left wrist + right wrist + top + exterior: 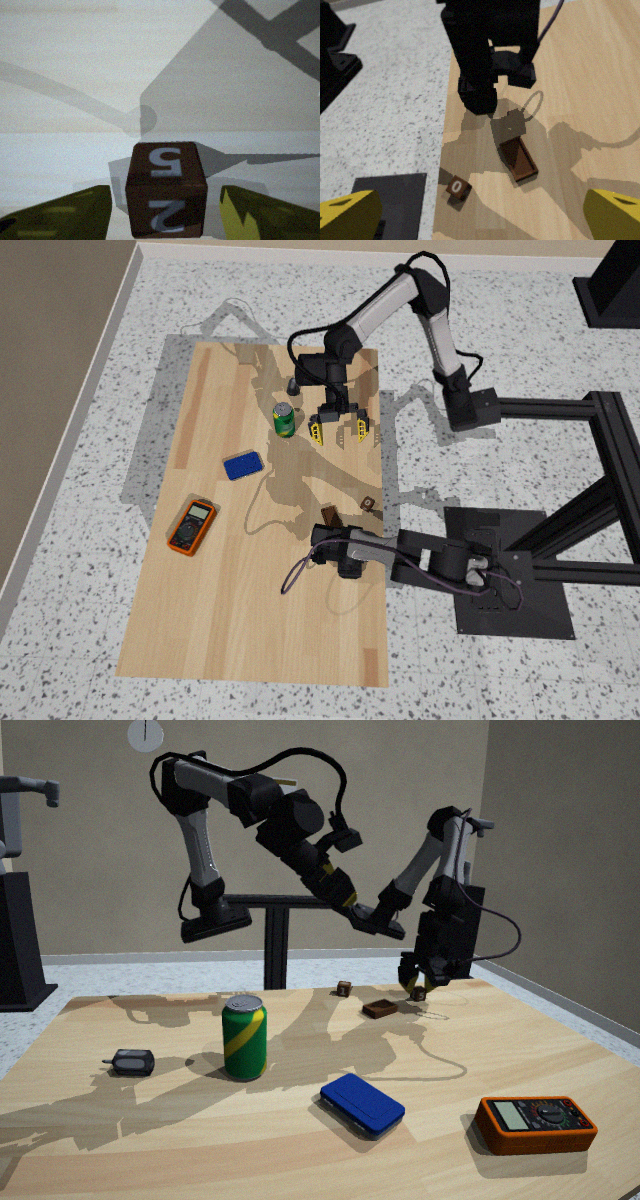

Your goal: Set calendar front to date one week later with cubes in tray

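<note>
One dark brown cube [166, 187] [418, 994] appears to rest on the table between the fingers of my left gripper [165, 194] [420, 984]. The gripper is open, with a gap on each side of the cube. In the left wrist view the cube shows a 5 and a 2, both turned over. The other cube [367, 504] [343, 989] [458, 188] lies on the table, with 0 on top and a 1 towards the exterior camera. The brown tray [329, 515] [381, 1013] [527, 176] is empty beside them. My right gripper [339, 432] [482, 198] is open and empty, high above the table.
A green can [284, 421] [245, 1040] stands near the right arm, with a dark small object [293, 386] [133, 1062] behind it. A blue case [243, 465] [362, 1103] and an orange multimeter [191, 527] [537, 1125] lie farther from the arms' bases. The loose cube is near the table edge.
</note>
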You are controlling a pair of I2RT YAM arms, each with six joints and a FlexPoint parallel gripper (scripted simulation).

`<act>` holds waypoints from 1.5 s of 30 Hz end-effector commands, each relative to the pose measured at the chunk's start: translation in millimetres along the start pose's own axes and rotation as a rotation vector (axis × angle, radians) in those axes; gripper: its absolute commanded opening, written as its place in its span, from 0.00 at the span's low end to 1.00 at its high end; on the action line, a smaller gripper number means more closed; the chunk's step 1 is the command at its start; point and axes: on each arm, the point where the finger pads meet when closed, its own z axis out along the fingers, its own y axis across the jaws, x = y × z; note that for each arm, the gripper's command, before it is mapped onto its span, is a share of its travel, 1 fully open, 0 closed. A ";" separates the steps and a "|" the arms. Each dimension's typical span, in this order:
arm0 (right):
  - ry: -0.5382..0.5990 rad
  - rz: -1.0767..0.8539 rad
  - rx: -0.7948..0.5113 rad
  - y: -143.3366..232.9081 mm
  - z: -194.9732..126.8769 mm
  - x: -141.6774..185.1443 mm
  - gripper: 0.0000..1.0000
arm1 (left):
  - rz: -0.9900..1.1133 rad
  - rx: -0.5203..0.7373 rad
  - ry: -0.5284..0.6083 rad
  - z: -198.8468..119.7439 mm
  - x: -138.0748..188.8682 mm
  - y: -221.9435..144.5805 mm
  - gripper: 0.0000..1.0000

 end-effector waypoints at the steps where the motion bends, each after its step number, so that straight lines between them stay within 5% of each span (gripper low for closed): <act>1: -0.032 -0.037 0.030 -3.8 -6.8 -19.4 1.00 | -0.018 0.005 -0.068 -32.1 -14.0 -0.5 0.56; 12: -0.032 -0.037 0.030 -3.8 -6.8 -19.4 1.00 | -0.024 0.010 -0.083 -77.5 -15.8 -0.2 0.56; 24: -0.044 -0.051 0.028 -2.4 -10.0 -20.0 1.00 | 0.010 0.011 -0.045 -68.7 -6.7 -1.9 0.55; 45: -0.143 -0.125 0.126 54.0 -83.5 106.8 1.00 | 0.927 -0.007 -0.016 -43.6 1.2 -66.9 0.55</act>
